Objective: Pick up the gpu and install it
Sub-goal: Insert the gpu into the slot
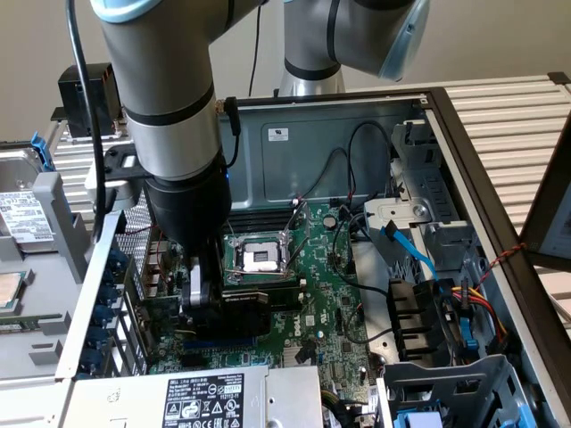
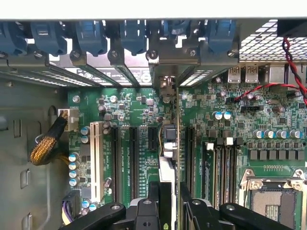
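A slatted table point(image 1: 513, 107) carries an opened computer case point(image 1: 473, 205), lid off, motherboard point(image 1: 335, 285) facing up. The arm reaches down inside, and the jaws are closed partway, pinching the gpu point(image 1: 248, 301) by its two faces. The card stands upright on its edge, squarely between them. From the wrist camera the gpu point(image 2: 168, 143) shows as a thin line running straight out ahead of the jaws, lined up with the expansion slots point(image 2: 133, 158). Its far end looks to reach the rear bracket openings under the blue clips point(image 2: 91, 36), well ahead of the jaws. The bare CPU socket point(image 1: 259, 257) sits just beside the jaws.

So the pickup is done and the card is down at board level over a slot. I cannot tell whether its edge is pressed fully home. The jaws hold it, so I judge the install under way, not finished.
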`<state>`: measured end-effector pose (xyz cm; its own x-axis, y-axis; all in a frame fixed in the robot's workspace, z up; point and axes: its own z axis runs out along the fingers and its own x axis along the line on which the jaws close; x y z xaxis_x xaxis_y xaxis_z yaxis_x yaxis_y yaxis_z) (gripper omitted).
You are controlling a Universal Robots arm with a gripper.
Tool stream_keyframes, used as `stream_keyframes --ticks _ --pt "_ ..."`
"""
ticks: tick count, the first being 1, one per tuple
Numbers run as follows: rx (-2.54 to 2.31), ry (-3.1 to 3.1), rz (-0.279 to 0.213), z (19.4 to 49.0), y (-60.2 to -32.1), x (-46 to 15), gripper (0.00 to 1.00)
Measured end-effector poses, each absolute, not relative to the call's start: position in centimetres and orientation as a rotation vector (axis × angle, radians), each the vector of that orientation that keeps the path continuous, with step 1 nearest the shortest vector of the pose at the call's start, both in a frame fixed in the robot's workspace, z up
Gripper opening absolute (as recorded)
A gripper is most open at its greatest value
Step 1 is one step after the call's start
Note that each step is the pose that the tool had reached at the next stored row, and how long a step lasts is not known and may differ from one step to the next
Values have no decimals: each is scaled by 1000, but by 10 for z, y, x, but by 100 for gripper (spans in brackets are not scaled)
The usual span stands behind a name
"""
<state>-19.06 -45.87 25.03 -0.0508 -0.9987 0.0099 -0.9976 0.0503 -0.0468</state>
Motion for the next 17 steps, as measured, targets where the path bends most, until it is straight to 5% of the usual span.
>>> stream_keyframes --ticks 17 --pt "-2148 2259 -66 250 -458 -190 27"
